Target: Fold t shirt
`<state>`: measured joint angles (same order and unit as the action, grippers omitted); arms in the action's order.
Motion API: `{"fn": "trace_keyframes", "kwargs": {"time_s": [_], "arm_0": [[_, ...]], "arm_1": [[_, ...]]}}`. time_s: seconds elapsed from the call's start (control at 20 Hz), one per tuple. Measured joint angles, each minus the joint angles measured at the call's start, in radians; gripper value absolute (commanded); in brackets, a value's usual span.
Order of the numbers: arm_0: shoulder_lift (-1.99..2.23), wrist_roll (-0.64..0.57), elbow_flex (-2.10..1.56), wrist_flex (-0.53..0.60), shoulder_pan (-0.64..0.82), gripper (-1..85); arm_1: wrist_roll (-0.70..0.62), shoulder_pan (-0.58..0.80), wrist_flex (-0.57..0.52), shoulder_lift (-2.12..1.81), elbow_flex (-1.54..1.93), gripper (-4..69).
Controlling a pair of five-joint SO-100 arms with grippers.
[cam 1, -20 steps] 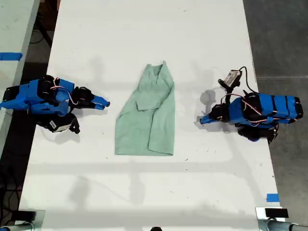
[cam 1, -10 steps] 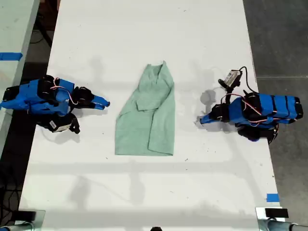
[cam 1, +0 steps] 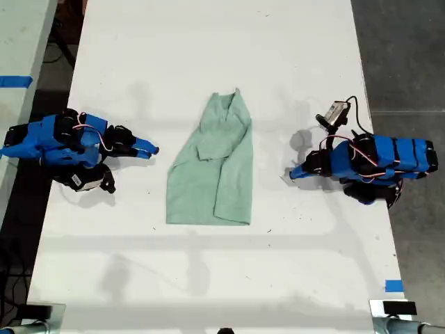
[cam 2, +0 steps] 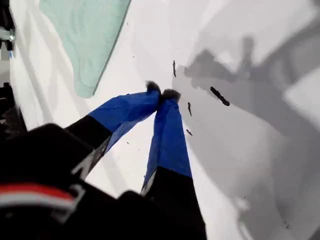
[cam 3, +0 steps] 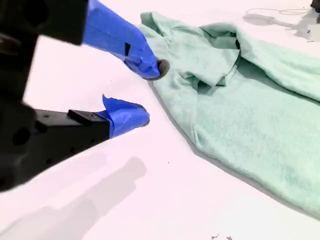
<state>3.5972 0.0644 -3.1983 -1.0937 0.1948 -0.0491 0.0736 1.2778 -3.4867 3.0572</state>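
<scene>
Both off the t shirt [cam 1: 208,174] (between folds, probably): my first gripper [cam 2: 161,94] clenched empty, my second gripper [cam 3: 150,92] spread near it.

A white table [cam 1: 208,42] is seen under everything, dotted with small dark specks [cam 2: 219,96]. Blue tape [cam 1: 15,81] is stuck on a neighbouring surface at the exterior view's left; another blue tape piece [cam 1: 393,285] sits at its lower right.

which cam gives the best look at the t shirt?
The exterior view: the whole t shirt shows, lying on the table between both arms. The second wrist view shows part of it close, with folds; the first wrist view catches only a corner.
</scene>
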Motion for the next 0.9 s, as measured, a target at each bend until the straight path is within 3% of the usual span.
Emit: {"fn": "trace_keyframes", "kwargs": {"time_s": [0.9], "arm_0": [[0.000,0.000,0.000,0.000,0.000,11.3]], "arm_1": [[0.009,0.000,0.000,0.000,0.002,1.6]]}}
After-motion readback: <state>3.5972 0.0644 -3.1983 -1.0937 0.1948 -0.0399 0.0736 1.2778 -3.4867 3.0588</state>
